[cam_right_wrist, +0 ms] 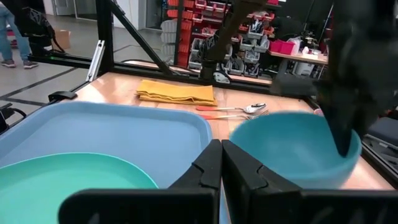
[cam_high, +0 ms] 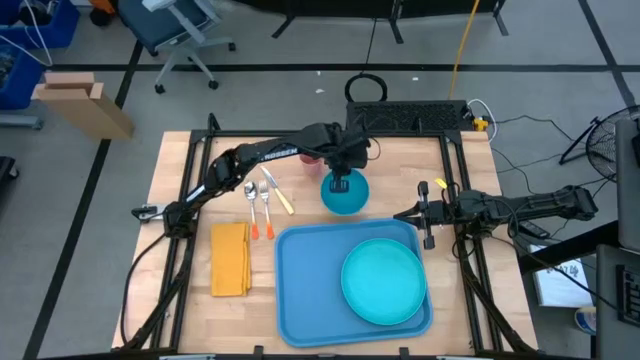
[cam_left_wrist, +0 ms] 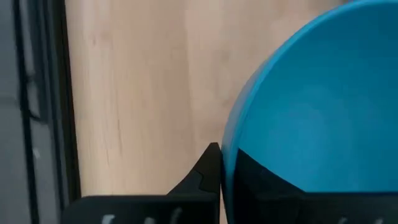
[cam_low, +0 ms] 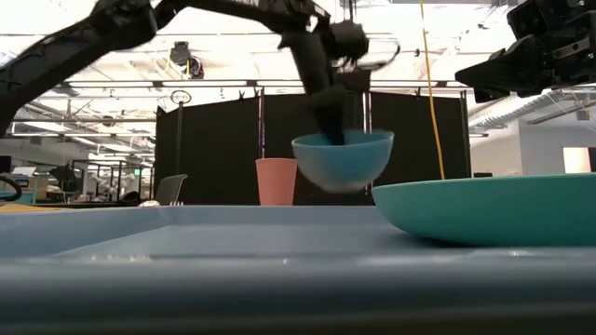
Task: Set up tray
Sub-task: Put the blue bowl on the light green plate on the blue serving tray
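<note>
The blue tray [cam_high: 300, 290] lies at the table's near middle, with the round teal plate [cam_high: 385, 282] on its right half. A blue bowl [cam_high: 346, 197] is just beyond the tray's far edge, with my left gripper [cam_high: 342, 181] shut on its rim. The low view shows the bowl [cam_low: 345, 163] in the air. My right gripper [cam_high: 425, 215] is shut and hovers near the table's right edge, touching nothing. A yellow napkin [cam_high: 231, 258] lies left of the tray. My left gripper holds the bowl by its far rim [cam_left_wrist: 227, 146]. One finger [cam_left_wrist: 210, 167] is outside the wall and one finger [cam_left_wrist: 261, 180] is inside. The fingers come from above, pointing down [cam_low: 326, 126]. The bowl hangs below them, lifted clear of the table and slightly tilted.
A spoon, a fork and a knife [cam_high: 262, 200] lie side by side beyond the napkin. A pink cup [cam_low: 277, 181] stands on the far side, partly under the left arm. Black frame rails run along the table's left and right edges.
</note>
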Controlling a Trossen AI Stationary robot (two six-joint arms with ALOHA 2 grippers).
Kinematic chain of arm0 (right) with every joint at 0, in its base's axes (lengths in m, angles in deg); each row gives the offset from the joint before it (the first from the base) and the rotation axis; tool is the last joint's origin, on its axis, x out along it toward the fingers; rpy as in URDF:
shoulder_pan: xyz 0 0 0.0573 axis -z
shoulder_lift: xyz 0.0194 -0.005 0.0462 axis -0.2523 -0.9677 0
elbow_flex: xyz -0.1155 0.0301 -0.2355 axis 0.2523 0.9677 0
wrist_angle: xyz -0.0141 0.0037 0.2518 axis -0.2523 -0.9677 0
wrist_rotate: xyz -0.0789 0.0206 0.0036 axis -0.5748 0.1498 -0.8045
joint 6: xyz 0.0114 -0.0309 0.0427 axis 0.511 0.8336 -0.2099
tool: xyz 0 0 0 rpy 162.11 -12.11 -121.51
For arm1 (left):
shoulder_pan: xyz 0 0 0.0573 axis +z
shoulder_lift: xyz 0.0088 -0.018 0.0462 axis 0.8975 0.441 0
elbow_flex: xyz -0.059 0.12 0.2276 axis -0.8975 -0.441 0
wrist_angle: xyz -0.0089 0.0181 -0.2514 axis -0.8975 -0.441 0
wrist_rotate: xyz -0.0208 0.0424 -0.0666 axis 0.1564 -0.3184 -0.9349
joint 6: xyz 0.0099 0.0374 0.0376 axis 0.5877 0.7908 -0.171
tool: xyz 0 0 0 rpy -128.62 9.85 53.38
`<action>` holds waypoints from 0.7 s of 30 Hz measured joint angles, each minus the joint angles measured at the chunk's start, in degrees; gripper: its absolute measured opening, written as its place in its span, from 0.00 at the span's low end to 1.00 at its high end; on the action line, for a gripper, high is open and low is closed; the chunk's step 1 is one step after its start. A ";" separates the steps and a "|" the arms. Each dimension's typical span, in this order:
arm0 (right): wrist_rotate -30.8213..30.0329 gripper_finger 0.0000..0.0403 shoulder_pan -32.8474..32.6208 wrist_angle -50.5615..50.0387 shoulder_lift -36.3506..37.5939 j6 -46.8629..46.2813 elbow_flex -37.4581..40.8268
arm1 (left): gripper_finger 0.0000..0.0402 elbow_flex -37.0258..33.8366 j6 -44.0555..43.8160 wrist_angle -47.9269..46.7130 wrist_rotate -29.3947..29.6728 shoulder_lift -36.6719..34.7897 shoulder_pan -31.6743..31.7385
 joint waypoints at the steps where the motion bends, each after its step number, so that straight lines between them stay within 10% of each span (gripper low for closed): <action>1: 0.32 0.00 0.01 -0.06 0.00 0.11 0.00 | 0.02 -0.30 0.31 -0.04 -0.79 -0.92 -1.01; 7: 7.32 0.00 0.01 0.02 0.07 1.28 0.00 | 0.02 0.24 -1.52 -0.26 -5.13 -1.95 -10.14; 21: 1.29 0.00 0.02 -0.13 0.17 -2.82 0.00 | 0.02 0.24 -4.58 11.66 -8.63 -1.95 -22.14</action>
